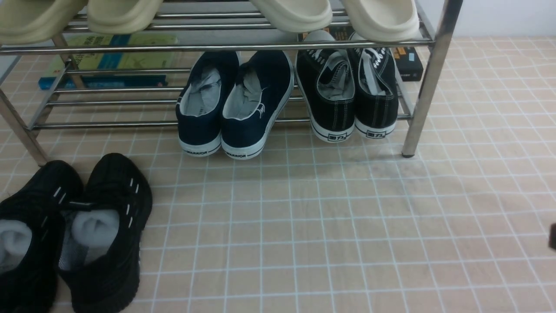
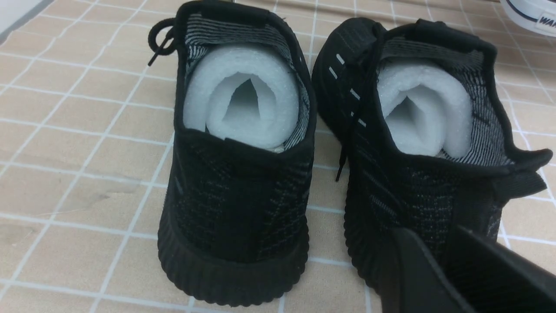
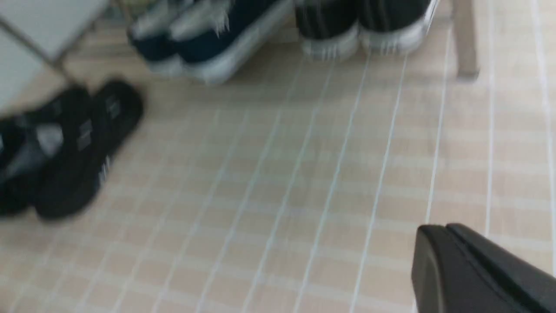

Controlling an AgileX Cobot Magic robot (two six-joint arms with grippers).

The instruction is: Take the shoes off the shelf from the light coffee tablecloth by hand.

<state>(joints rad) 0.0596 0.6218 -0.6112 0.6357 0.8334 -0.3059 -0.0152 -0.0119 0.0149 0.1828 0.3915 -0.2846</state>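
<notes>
- Whole scene sits on the light coffee tablecloth, white grid; shelf stands at the back with its legs on the cloth.
- Front view: shoes, black canvas lace-ups, are on the bottom rails at the right end, beside the right leg. Heels face the robot and overhang the front rail, so a heel grab looks easy.
- Front view: navy slip-ons sit just left of them on the same rails. Black knit sneakers stand on the cloth front-left, off the shelf. Cream slippers are on the top tier, books behind.
- Left wrist view: left gripper has its jaws slightly parted with nothing between them, just behind one knit sneaker's heel. Foam rolls are stuffed inside, probably to hold shape. The task shoes are not in this view.
- Right wrist view, blurred: right gripper is clenched and empty over bare cloth. The canvas pair is still on the shelf, well apart ahead of it. Jaws would need to part before any grasp.
</notes>
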